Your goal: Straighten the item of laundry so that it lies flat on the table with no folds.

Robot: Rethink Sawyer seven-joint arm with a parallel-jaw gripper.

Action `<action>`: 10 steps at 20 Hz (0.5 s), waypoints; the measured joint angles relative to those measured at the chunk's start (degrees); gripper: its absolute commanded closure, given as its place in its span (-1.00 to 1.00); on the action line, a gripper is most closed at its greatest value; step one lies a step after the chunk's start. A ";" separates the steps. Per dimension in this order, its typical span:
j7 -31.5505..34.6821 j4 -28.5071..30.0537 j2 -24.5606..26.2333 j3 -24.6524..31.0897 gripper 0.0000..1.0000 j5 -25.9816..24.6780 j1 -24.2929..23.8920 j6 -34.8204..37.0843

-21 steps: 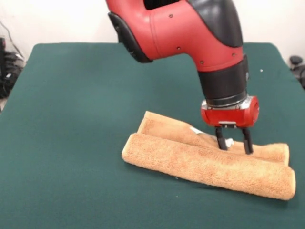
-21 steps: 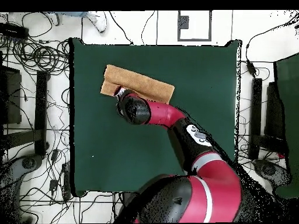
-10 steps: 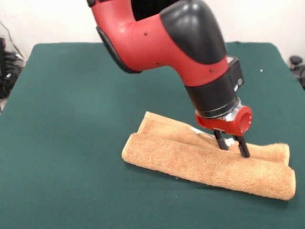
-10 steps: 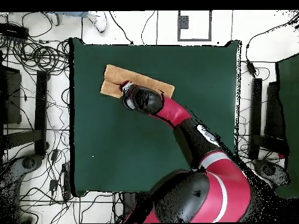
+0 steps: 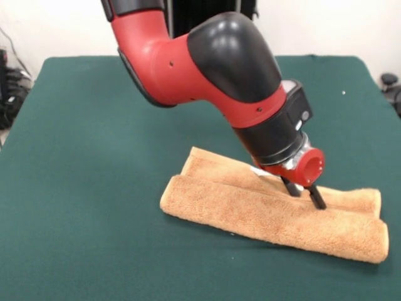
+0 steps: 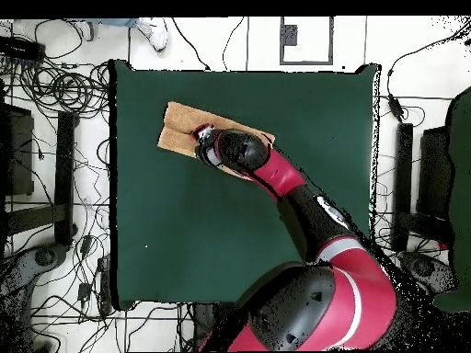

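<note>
The item of laundry (image 5: 269, 213), an orange-tan towel, lies folded lengthwise into a long strip with two rolled edges on the green table (image 5: 94, 138). A bit of white tag (image 5: 257, 170) peeks out beside the wrist. My gripper (image 5: 305, 195) leans in at a tilt, its two dark fingers (image 5: 317, 199) spread open with their tips in the crease between the towel's two rolls, right of its middle. From overhead, the towel (image 6: 179, 127) sits toward the table's (image 6: 184, 221) upper left, and the arm covers much of the towel's length, with the gripper (image 6: 201, 140) near its left part.
Cables and equipment (image 6: 55, 92) lie on the floor around the table. A person's shoe (image 6: 156, 33) shows at the overhead view's top edge. The arm (image 6: 294, 193) crosses the table diagonally.
The arm has swung and tilted, so the wrist now leans over the towel instead of pointing straight down. The fingertips stay in the same crease; the towel has not shifted.
</note>
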 measured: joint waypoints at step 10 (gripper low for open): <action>0.00 -0.27 0.45 -0.01 -1.00 1.94 -0.17 1.14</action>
